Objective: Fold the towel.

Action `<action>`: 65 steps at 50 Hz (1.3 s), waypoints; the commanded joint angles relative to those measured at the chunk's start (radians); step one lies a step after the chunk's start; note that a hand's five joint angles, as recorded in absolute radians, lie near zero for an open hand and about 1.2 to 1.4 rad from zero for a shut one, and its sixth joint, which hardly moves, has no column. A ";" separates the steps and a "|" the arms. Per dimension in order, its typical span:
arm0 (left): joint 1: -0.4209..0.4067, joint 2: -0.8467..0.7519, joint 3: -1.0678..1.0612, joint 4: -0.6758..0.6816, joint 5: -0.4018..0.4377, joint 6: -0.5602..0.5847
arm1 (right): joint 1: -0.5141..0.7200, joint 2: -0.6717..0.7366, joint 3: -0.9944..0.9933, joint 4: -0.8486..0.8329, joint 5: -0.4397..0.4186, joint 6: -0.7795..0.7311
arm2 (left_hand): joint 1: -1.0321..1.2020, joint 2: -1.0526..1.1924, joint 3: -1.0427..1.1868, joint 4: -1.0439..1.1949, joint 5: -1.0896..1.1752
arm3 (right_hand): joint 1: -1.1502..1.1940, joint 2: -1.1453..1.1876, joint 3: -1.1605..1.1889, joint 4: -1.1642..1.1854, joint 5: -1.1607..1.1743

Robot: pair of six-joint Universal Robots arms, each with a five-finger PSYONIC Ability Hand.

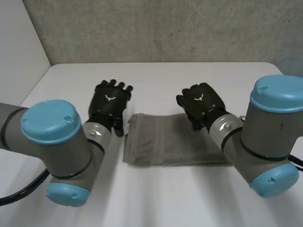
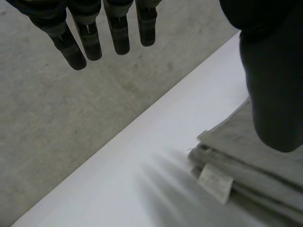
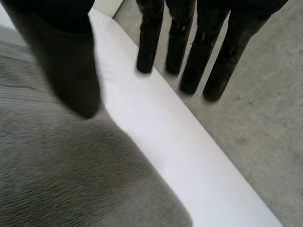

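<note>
Right hand (image 3: 71,61), fingers (image 3: 201,52) straight, above grey towel (image 3: 66,175) and white table (image 3: 161,132)

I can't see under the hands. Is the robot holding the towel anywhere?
No, nothing is held. The left hand and right hand are open, fingers straight, near the far corners of the folded towel.

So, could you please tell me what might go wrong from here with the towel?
1. The towel lies in stacked layers near the left hand; a pinch there might catch only the top layer and pull the fold apart.
2. The right hand is open, thumb over the towel's far edge, fingers over bare table; closing may bunch the cloth unevenly.
</note>
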 commanded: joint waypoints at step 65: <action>0.016 0.015 -0.032 0.000 0.040 -0.126 | -0.365 -0.022 0.451 -0.190 -0.183 0.289 | -0.062 -0.061 -0.045 -0.065 -0.201 | 0.207 0.214 0.196 0.183 0.216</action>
